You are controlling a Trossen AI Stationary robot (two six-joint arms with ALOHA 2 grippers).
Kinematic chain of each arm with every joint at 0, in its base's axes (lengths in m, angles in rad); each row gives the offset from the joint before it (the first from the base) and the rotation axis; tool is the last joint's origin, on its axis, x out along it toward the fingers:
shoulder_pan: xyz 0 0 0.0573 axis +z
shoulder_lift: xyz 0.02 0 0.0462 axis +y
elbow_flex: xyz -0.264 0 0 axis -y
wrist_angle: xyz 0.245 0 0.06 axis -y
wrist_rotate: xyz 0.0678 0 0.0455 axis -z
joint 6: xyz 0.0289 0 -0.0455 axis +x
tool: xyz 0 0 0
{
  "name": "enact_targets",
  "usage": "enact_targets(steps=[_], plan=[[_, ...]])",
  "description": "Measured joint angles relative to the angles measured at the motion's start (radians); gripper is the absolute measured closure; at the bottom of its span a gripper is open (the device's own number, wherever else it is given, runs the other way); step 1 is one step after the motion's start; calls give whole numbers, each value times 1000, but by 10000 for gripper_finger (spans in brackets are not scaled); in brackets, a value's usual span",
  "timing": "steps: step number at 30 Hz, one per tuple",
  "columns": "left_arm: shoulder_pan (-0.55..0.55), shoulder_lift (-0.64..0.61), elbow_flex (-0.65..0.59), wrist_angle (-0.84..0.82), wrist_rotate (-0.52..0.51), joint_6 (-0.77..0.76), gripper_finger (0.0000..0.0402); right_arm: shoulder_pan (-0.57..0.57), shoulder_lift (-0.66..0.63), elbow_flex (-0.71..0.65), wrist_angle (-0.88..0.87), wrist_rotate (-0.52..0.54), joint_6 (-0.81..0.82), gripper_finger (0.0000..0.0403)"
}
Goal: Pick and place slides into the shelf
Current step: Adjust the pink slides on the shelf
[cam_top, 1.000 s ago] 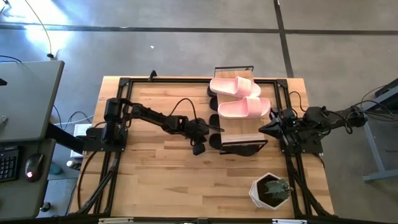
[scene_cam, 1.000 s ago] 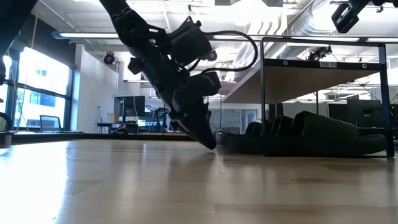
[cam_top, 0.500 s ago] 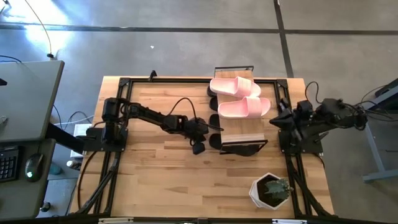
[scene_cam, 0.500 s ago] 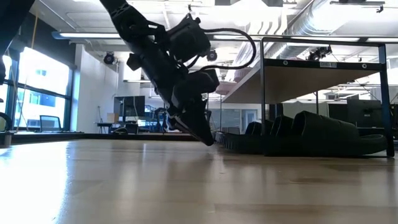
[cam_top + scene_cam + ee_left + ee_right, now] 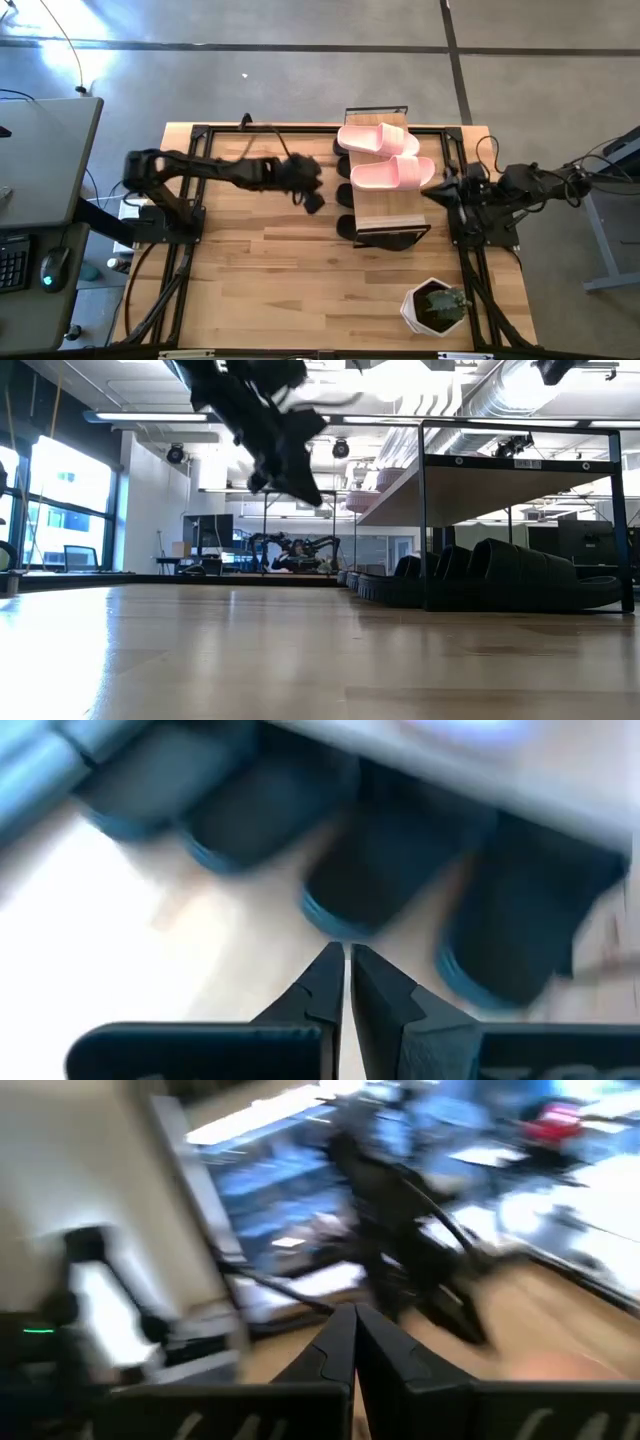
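Now the slides are all at the shelf (image 5: pixel 381 214): the pink pair (image 5: pixel 385 157) lies side by side on its plank top, and the black slides (image 5: pixel 365 870) sit in a row on the lower tier, heels outward. They look light, foamy and a little flexible, with a matte skin that should not slip; the wide strap or the sole's edge seems the surest place to pinch. The left gripper (image 5: pixel 311 200) hangs above the table (image 5: pixel 250 270) just beside the shelf's lower tier, its jaws pressed together on nothing. The right gripper (image 5: pixel 432 193) sits at the shelf's other side, near the pink pair, its jaws likewise closed and empty. A potted plant (image 5: pixel 436 306) stands at the table's near corner. Beyond lies a concrete floor and an open, bright workshop.
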Motion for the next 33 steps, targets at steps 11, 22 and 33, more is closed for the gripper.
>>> enact_targets(steps=[11, 22, 33], plan=[[255, -79, 0, 132, -79, 35, 390, -4, 62, 207, -798, 364, 456, 403], [431, 34, 3, 359, 50, 86, 390, -10, 68, 213, -1046, 373, 624, 403], [447, 186, 208, 299, 119, 129, 390, -10, 69, 135, -1084, 263, 708, 403]])
